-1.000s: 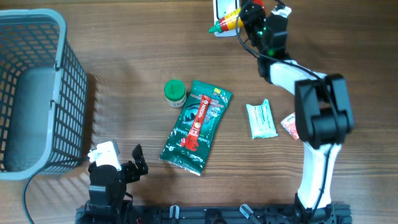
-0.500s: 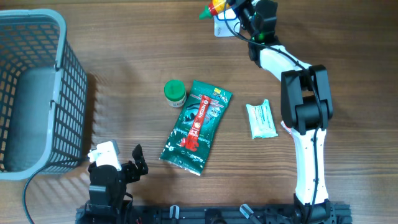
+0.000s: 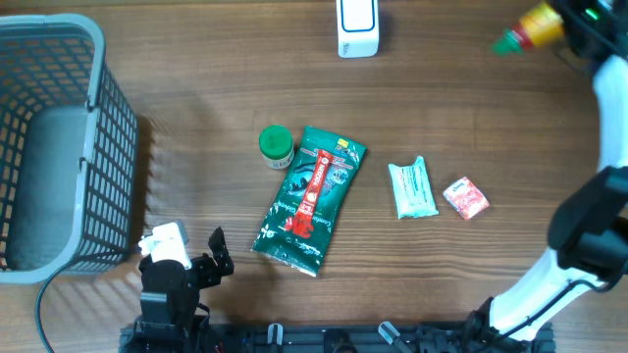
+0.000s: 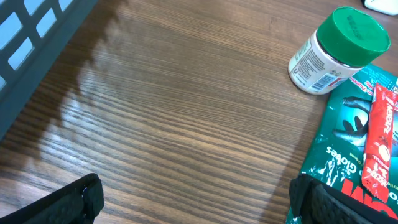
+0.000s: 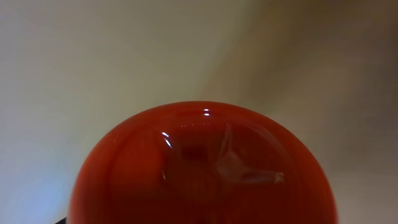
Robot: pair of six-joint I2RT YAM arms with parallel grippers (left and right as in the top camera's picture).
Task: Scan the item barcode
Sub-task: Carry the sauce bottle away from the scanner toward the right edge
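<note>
Swinging away from the scanner (image 3: 356, 25) at top centre, the right gripper (image 3: 569, 17) now holds the bottle (image 3: 523, 29) in the upper right corner, apparently clamped, though the jaws sit at the frame edge. At lower left the left gripper (image 4: 205, 208) stays wide open.

1. Grey plastic lattice basket (image 3: 116, 157): far left of table, open side up.
2. Small white jar w/ green lid (image 3: 276, 146): mid-table, just beside top-left corner of no. 3.
3. Dark green foil bag w/ red strip (image 3: 310, 199): lying flat, set diagonally.
4. White-and-teal sachet (image 3: 412, 188): right of bag, apart from it.
5. Small red-and-white packet (image 3: 466, 197): just right of sachet.
6. Brown wood-grain tabletop (image 3: 196, 78): under all of the above.
</note>
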